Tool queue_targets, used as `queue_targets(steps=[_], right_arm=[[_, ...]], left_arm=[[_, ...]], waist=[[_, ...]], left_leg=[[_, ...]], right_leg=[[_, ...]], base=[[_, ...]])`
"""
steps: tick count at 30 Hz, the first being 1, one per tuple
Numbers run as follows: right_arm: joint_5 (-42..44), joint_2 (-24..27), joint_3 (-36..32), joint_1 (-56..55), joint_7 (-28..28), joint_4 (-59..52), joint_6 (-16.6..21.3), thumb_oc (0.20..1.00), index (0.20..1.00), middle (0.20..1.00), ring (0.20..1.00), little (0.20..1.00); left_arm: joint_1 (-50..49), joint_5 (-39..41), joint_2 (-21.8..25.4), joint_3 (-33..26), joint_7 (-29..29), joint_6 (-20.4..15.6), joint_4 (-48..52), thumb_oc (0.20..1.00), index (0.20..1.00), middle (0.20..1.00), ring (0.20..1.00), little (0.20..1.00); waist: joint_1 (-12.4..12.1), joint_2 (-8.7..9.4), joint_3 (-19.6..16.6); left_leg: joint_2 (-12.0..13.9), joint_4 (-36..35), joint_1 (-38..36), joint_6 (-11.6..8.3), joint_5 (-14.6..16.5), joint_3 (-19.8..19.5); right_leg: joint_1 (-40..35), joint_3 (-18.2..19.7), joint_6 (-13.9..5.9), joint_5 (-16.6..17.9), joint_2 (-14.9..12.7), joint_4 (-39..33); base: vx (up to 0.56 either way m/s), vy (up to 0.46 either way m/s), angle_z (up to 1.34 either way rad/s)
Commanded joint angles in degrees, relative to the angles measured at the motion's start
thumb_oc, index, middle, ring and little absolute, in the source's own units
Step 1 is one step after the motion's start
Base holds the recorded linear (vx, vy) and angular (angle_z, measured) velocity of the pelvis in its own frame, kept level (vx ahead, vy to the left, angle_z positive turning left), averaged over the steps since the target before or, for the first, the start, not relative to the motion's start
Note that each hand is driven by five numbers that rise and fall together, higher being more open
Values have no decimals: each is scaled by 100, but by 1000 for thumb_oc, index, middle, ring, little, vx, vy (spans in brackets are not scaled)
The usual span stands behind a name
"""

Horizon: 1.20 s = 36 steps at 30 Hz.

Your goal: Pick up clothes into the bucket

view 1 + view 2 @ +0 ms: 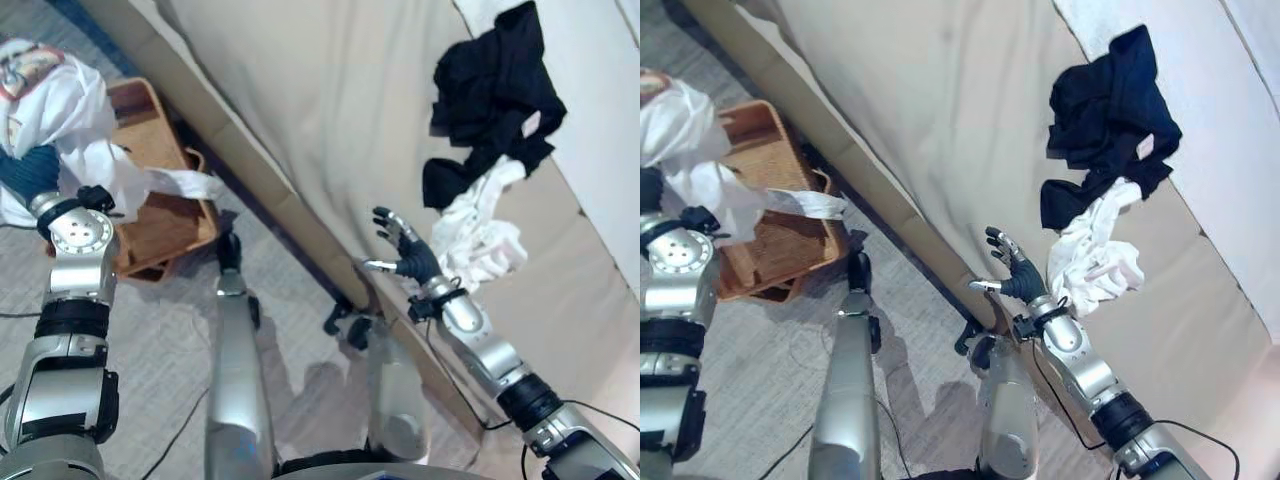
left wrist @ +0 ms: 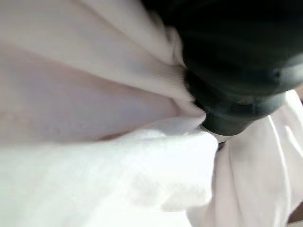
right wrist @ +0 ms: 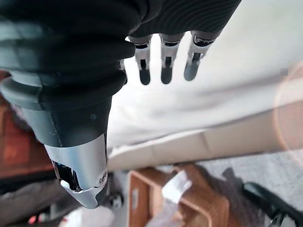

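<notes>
A white printed garment [image 1: 55, 95] hangs bunched above the brown wicker basket [image 1: 165, 215] on the floor at the left, and one strip of it drapes over the basket's rim. My left hand [image 2: 236, 61] is buried in this cloth, which wraps round its dark cover. On the beige bed a black garment [image 1: 495, 90] lies crumpled, with a white garment [image 1: 485, 225] just below it. My right hand [image 1: 405, 255] hovers open near the bed's edge, a short way left of that white garment and holding nothing.
The bed [image 1: 330, 100] runs diagonally across the view, and its tan side panel [image 1: 250, 160] drops to the grey carpet [image 1: 170, 330]. The basket stands close to that side. A white wall [image 1: 610, 120] lies beyond the bed at the right.
</notes>
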<state>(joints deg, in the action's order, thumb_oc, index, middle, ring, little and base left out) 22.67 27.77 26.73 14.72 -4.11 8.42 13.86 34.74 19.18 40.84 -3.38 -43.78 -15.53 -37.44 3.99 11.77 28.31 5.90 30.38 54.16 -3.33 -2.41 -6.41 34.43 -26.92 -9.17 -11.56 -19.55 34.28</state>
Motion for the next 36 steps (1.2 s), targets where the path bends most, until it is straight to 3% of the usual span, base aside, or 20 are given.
queue_targets(steps=[1, 6, 12, 15, 16, 21, 27, 28, 29, 36], right_arm=[[50, -68, -230, -153, -92, -347, 405, 1000, 1000, 1000, 1000, 1000], [26, 144, -422, -365, -35, -597, 469, 1000, 1000, 1000, 1000, 1000], [40, 266, -558, -517, 16, -777, 501, 1000, 1000, 1000, 1000, 1000], [63, 336, -565, -501, 41, -838, 529, 1000, 1000, 1000, 1000, 1000], [59, 384, -613, -571, 42, -942, 533, 1000, 1000, 1000, 1000, 1000], [218, 532, -763, -769, 111, -1133, 544, 1000, 1000, 1000, 1000, 1000], [390, 580, -867, -833, 211, -1216, 533, 1000, 1000, 1000, 1000, 1000], [416, 562, -908, -842, 213, -1217, 514, 1000, 1000, 1000, 1000, 1000], [416, 561, -913, -847, 214, -1219, 512, 1000, 1000, 1000, 1000, 1000], [468, 468, -1001, -781, 253, -1082, 471, 1000, 1000, 1000, 1000, 1000]], left_arm=[[429, -11, 544, -111, -85, -201, 76, 200, 200, 200, 200, 200], [702, -105, 570, 256, 196, 118, -594, 200, 200, 200, 200, 200], [780, 4, 567, 238, 234, 246, -982, 200, 200, 200, 200, 200], [931, 116, 672, 172, 320, 426, -1739, 200, 200, 200, 200, 200], [848, 3, 610, 192, 169, 480, -1376, 200, 200, 200, 200, 200], [713, 112, 705, -62, 23, 590, -1467, 200, 200, 200, 200, 200], [640, 63, 957, -22, 230, 588, -1430, 200, 200, 200, 200, 200], [633, 123, 957, 59, 407, 539, -1238, 840, 840, 840, 840, 840], [628, 126, 956, 60, 410, 541, -1231, 1000, 1000, 1000, 1000, 1000], [565, 8, 987, 171, 637, 373, -840, 1000, 1000, 1000, 1000, 1000]], waist=[[-265, 523, 149], [-83, 478, 149], [-46, 463, 149], [7, 488, 149], [-6, 474, 149], [-11, 487, 149], [-12, 485, 149], [-9, 472, 149], [-12, 471, 149], [-17, 449, 149]], left_leg=[[-29, 897, 191, 119, 1095, -108], [-33, 954, 502, 134, 1061, -185], [-28, 1067, 581, 150, 1111, -211], [20, 1111, 583, 145, 1123, -224], [13, 1120, 608, 150, 1127, -234], [47, 1086, 605, 138, 1106, -245], [80, 1031, 583, 125, 1084, -261], [75, 983, 564, 123, 1069, -249], [75, 979, 562, 123, 1066, -249], [123, 845, 383, 109, 1036, -177]], right_leg=[[210, 331, -294, 873, -371, -304], [502, 278, -304, 881, -372, -255], [582, 278, -302, 852, -351, -212], [586, 289, -297, 833, -318, -204], [607, 283, -299, 841, -314, -197], [599, 274, -288, 845, -259, -229], [536, 232, -296, 869, -226, -313], [514, 214, -300, 883, -214, -349], [512, 212, -300, 885, -213, -352], [362, 194, -351, 1000, -177, -537]], base=[[43, 42, -9], [15, 42, 9], [7, 4, 1], [0, 0, 0], [0, 0, 0], [0, 0, 0], [-4, 0, -2], [0, 0, 0], [0, 0, 0], [-1, 8, -1]])
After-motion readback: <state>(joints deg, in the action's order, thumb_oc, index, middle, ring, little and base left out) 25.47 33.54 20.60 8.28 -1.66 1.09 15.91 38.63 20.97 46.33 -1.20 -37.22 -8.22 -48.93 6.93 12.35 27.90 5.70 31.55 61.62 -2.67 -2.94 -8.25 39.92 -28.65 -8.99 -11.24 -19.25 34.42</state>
